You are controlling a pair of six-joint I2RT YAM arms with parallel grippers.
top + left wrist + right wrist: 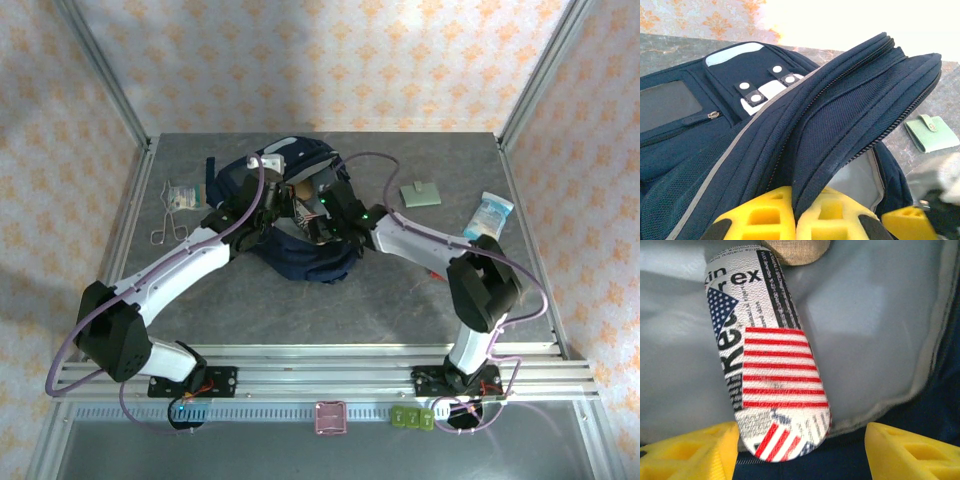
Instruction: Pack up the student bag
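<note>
left fingers (765,215) clamp student bag (840,115); right fingers (905,450) apart; flag case (770,365) inside

top view: bright, even light, faint shadows on worktop (400,295), edges slightly bowed | left wrist: upper right blown white, lower right blurred | right wrist: dimmer, centre sharp, bottom corners soft

Before me the grey tabletop (400,290) carries the student bag (310,265), green wallet (420,193), blue-white packet (490,214), metal forceps (168,230) and small pouch (183,194).
</note>
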